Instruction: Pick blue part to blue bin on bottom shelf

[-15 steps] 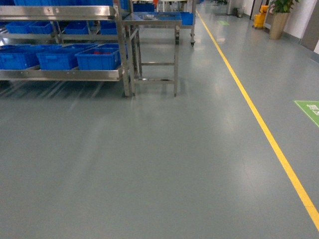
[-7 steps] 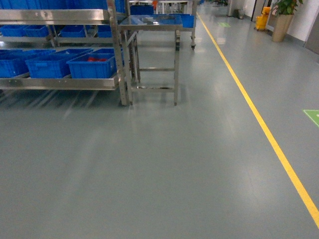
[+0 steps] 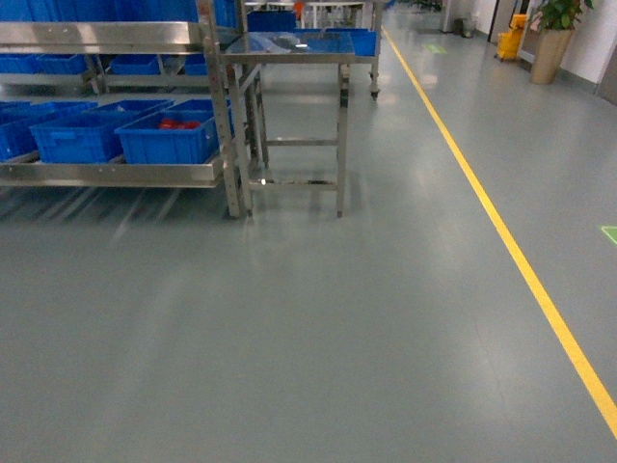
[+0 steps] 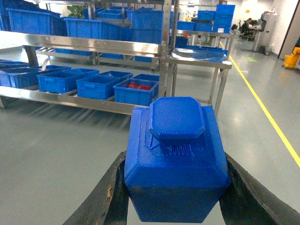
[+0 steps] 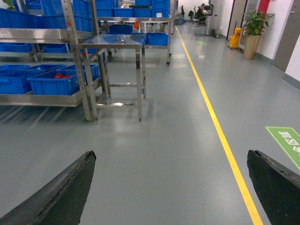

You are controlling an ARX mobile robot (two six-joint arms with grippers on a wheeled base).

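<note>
Left wrist view: ridged blue part (image 4: 176,159), faceted and layered, sits clamped in the left claw (image 4: 174,197), short of the shiny steel bottom shelf (image 4: 70,97) holding blue bins (image 4: 135,91). Right claw (image 5: 173,187) gapes wide over smooth grey floor (image 5: 164,140).

left gripper (image 4: 176,197): black fingers (image 4: 101,199) clamped on either side of the blue part (image 4: 176,159), held above the floor | right gripper (image 5: 171,187): fingers spread wide, nothing between them

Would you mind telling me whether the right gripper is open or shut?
Open: in the right wrist view, the right gripper has its fingers spread wide, holding nothing.
</note>
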